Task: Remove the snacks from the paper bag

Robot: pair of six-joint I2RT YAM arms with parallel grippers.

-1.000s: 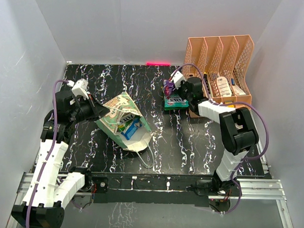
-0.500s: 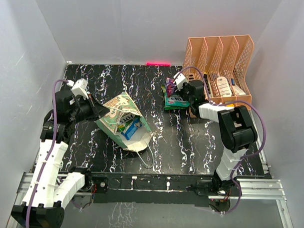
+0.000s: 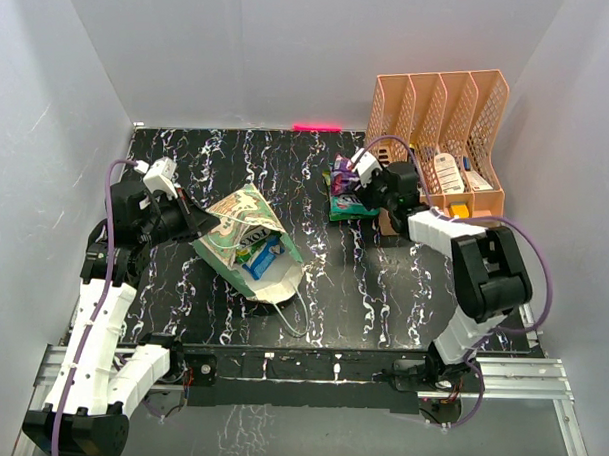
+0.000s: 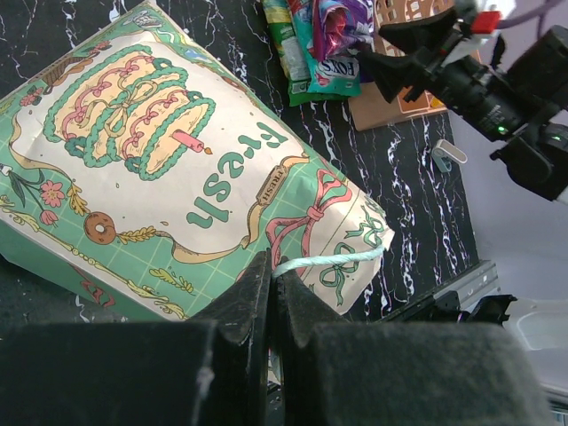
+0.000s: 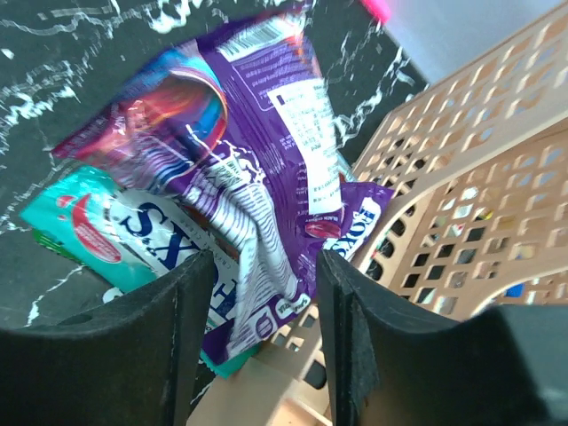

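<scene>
The mint-green paper bag (image 3: 246, 236) lies on its side, its mouth toward the near right, and a blue packet (image 3: 263, 255) shows inside. My left gripper (image 3: 199, 223) is shut on the bag's pale string handle (image 4: 328, 260), with the patterned front panel (image 4: 169, 169) just ahead of the fingers. Further right, a small pile of snacks (image 3: 344, 194) lies on the table beside the organizer. My right gripper (image 5: 264, 266) is open there. A crumpled purple packet (image 5: 257, 160) sits loose between its fingers on top of a teal packet (image 5: 106, 226).
A peach mesh file organizer (image 3: 439, 113) with small bottles and boxes stands at the back right, close behind the right gripper. Its front corner lies by the packets' edge. The bag's other string handle (image 3: 299, 318) trails toward the near edge. Grey walls enclose the table.
The right gripper has opened and let go of the purple packet, which now rests on the pile. The right arm has shifted slightly right. The left gripper and bag have not moved.
</scene>
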